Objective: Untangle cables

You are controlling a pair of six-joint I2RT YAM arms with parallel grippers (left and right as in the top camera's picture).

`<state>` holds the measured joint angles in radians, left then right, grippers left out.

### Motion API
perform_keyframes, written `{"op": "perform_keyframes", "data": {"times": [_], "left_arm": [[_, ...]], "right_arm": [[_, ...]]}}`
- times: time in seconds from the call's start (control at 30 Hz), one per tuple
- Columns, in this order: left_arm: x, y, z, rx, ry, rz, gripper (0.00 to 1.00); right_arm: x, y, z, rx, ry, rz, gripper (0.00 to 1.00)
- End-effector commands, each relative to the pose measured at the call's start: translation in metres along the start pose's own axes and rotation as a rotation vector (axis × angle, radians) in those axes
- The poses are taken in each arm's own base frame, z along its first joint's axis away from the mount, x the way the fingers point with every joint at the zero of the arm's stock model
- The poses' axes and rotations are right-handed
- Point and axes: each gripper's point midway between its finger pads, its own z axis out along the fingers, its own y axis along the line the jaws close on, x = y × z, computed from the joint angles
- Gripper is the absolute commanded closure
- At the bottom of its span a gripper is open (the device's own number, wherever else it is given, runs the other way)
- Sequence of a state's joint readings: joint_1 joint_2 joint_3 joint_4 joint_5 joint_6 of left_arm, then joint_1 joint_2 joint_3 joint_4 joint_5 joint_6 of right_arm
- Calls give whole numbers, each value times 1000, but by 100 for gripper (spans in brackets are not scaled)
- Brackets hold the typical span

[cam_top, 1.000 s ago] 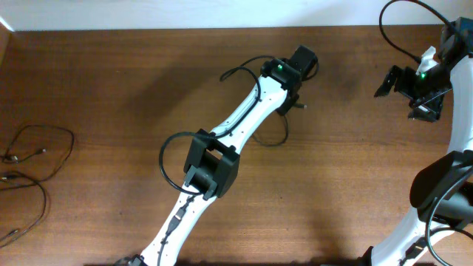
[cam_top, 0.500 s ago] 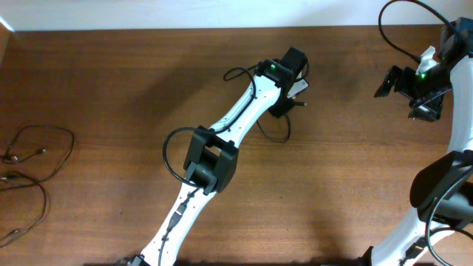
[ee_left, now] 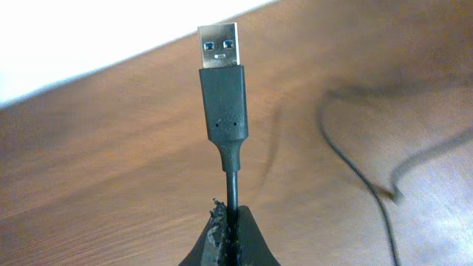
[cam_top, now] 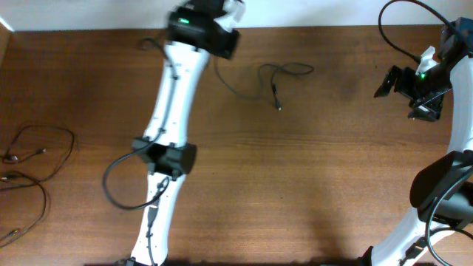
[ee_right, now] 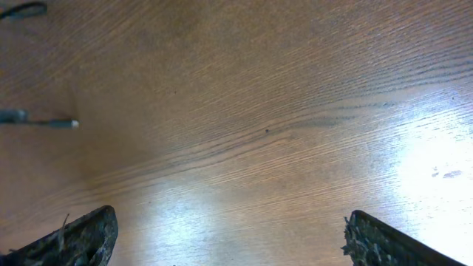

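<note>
A thin black cable with a silver USB plug [ee_left: 222, 96] stands straight up out of my left gripper [ee_left: 230, 229], which is shut on the cord just below the plug. From overhead the left gripper [cam_top: 220, 43] is at the table's back edge, and this cable [cam_top: 284, 69] trails right in a loose loop, ending in a small tip [cam_top: 277, 103]. Two more thin cables [cam_top: 44, 148] lie looped at the far left edge. My right gripper [cam_top: 392, 80] hovers at the back right, open, with only bare wood between its fingers [ee_right: 74, 236].
A blurred plug tip [ee_right: 37, 120] shows at the left edge of the right wrist view. The left arm's elbow [cam_top: 166, 157] and its thick black arm cable [cam_top: 122, 185] hang over the left middle of the wooden table [cam_top: 332, 185].
My left gripper has shut on the cable and swung from the table's middle to the back left. The cable came out from under the arm and now trails from the gripper in a loose loop. The right arm has stayed still.
</note>
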<state>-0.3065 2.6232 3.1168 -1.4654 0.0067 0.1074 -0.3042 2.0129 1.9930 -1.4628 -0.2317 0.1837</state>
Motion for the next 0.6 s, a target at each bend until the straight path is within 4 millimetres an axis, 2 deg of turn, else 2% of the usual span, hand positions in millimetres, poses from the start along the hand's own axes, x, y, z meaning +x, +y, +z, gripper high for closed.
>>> {"op": "perform_keyframes", "data": {"times": [0.0,0.07,0.1,0.13,0.23,0.3,0.43,0.47,0.5,0.57], "left_arm": [[-11,105,-56,-156,-123,-178,100],[-2,166,-67,-247,-156,-290,100],[7,205,-76,-291,-182,-393,100],[15,225,-84,-285,-197,-461,100],[37,231,-88,-152,-161,-516,100],[59,214,-80,-119,-49,-531,100],[75,149,-59,-28,128,-478,99],[73,126,-50,12,158,-449,97],[69,89,-37,87,195,-409,96],[74,47,-18,136,272,-350,90]], "right_arm": [[3,2,-8,4,-18,-14,1],[4,4,-7,4,-15,-19,1],[5,5,-7,4,-13,-23,1],[5,7,-7,4,-14,-26,1],[4,13,-6,0,-22,-42,1],[4,17,-5,-1,-23,-52,1],[4,21,-4,-3,-27,-63,1],[4,21,-4,-2,-27,-63,1],[4,21,-4,-2,-26,-63,1],[4,21,-4,-2,-25,-63,1]]}}
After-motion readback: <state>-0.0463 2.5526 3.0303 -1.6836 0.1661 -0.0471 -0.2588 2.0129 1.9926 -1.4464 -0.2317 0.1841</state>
